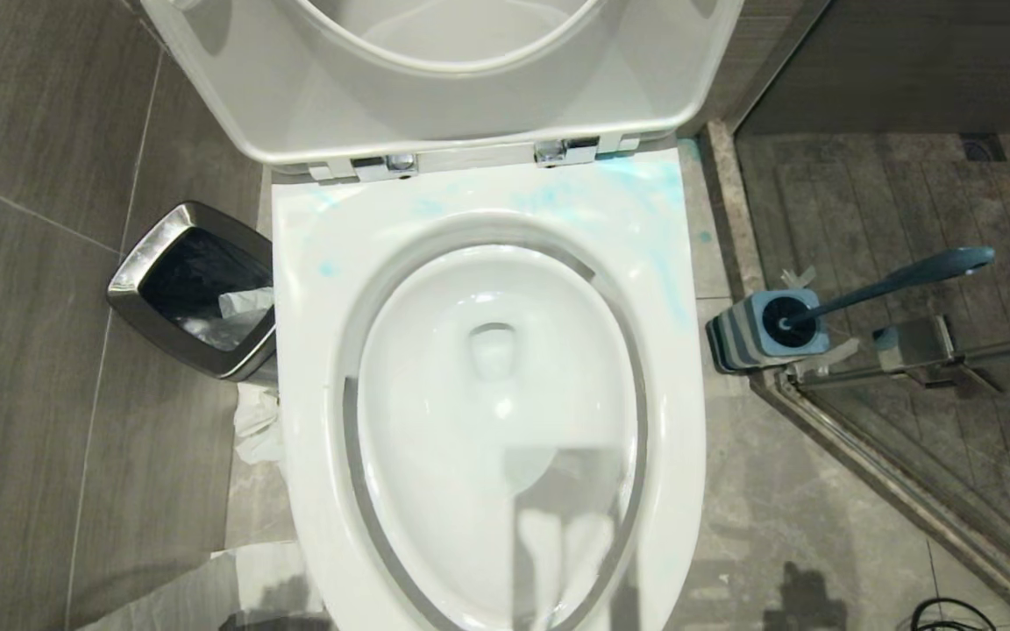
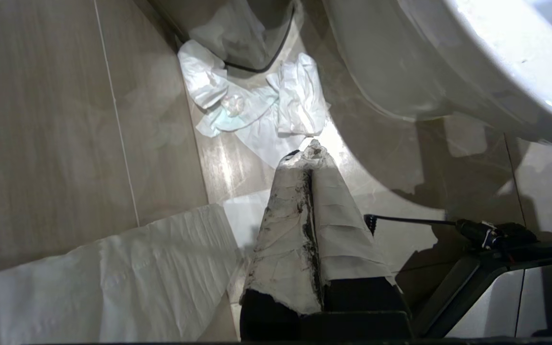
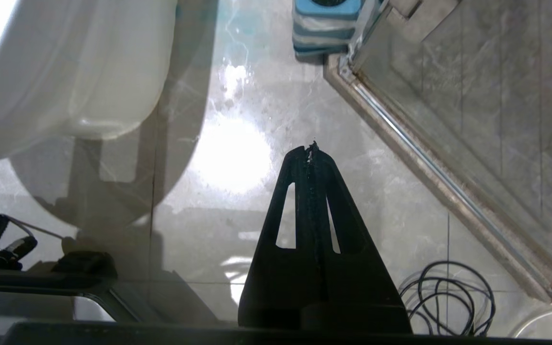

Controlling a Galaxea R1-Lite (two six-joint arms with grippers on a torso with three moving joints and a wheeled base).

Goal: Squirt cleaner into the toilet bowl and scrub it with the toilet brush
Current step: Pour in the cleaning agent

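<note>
The white toilet bowl fills the middle of the head view, lid and seat raised, with blue smears on its back rim. To its right the toilet brush leans in a blue-topped striped holder. The cleaner is out of view. Neither arm shows in the head view. My left gripper, its fingers wrapped in white tape, is shut and empty above the floor beside the bowl's outer wall. My right gripper is shut and empty over the floor tiles, with the holder farther ahead.
A chrome-rimmed waste bin stands left of the toilet, with crumpled tissue and paper sheets on the floor by it. A glass shower partition with a metal rail runs along the right. Coiled black cable lies on the floor.
</note>
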